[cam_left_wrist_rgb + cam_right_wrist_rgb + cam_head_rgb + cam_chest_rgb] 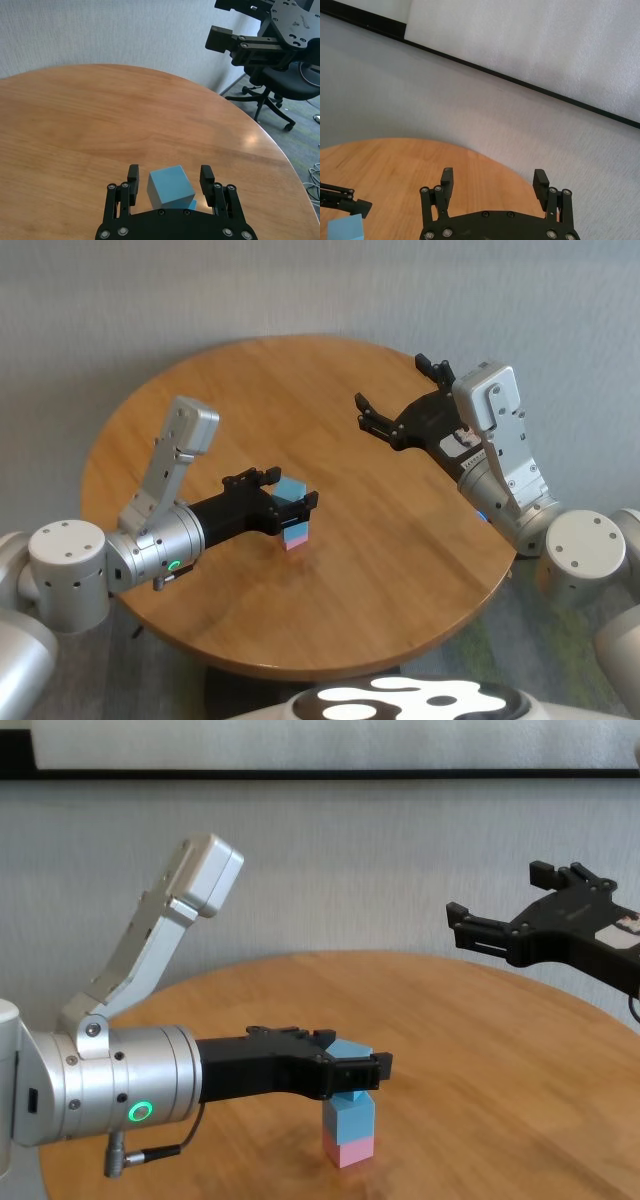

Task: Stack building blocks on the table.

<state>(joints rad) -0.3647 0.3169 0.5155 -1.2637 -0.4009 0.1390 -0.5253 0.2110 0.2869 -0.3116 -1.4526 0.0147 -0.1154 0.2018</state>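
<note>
On the round wooden table (250,390) stands a stack of building blocks: a pink cube (348,1151) at the bottom, a light blue cube (348,1118) on it, and a second light blue cube (349,1049) on top, turned slightly askew. My left gripper (291,487) is level with the top cube. The left wrist view shows that cube (171,187) between the fingers (132,176) with a gap on each side, so my left gripper (170,177) is open. My right gripper (395,387) hovers open and empty above the table's far right, well away from the stack.
A grey wall runs behind the table. A black office chair (270,85) stands on the floor beyond the table's edge. Bare wood (500,1040) lies all round the stack.
</note>
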